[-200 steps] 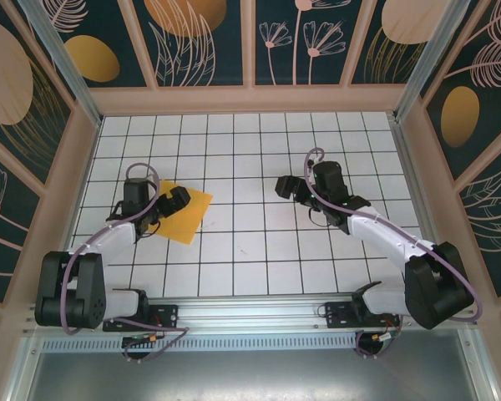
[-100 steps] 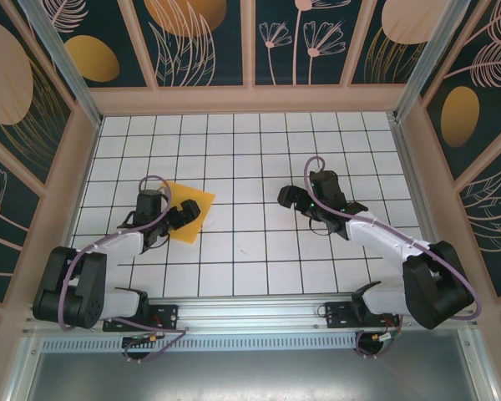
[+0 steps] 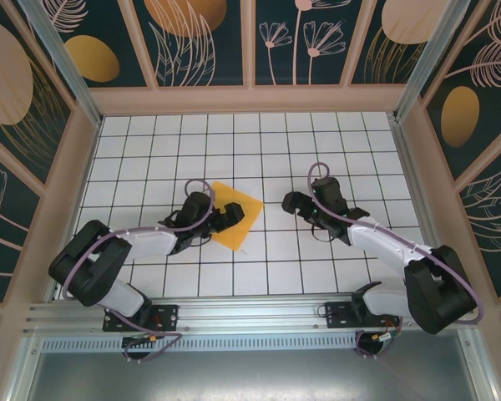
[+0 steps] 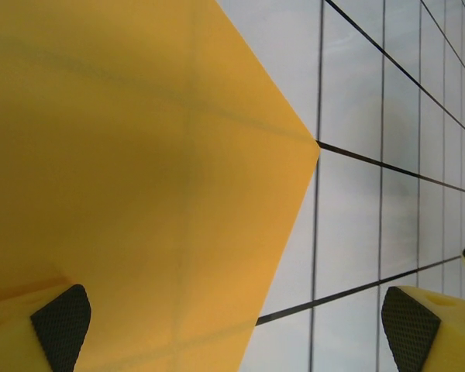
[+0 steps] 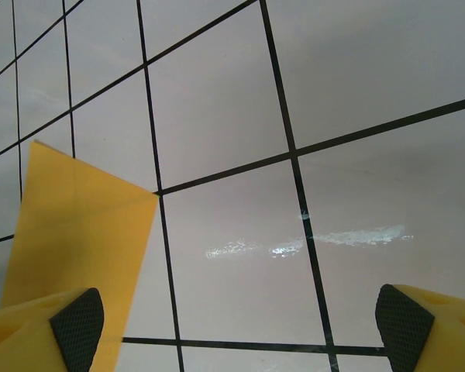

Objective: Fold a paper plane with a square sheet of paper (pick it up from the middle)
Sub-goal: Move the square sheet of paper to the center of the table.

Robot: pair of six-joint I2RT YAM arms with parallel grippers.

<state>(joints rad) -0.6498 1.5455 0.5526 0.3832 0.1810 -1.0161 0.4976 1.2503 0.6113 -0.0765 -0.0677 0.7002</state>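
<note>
Ahead of the jaws of the left gripper (image 4: 233,327), the sheet of paper (image 4: 139,170) runs off the top, left and bottom of the wrist view. One pad (image 4: 60,325) covers its near part; whether they touch cannot be told. From above, that gripper hides the sheet's near corner.

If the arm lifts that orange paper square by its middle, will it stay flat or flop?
Probably floppy: the square sheet of paper looks thin, with faint lines showing through in the left wrist view, so its corners would likely droop. Lying flat on the glossy table, it may slide rather than lift.
</note>
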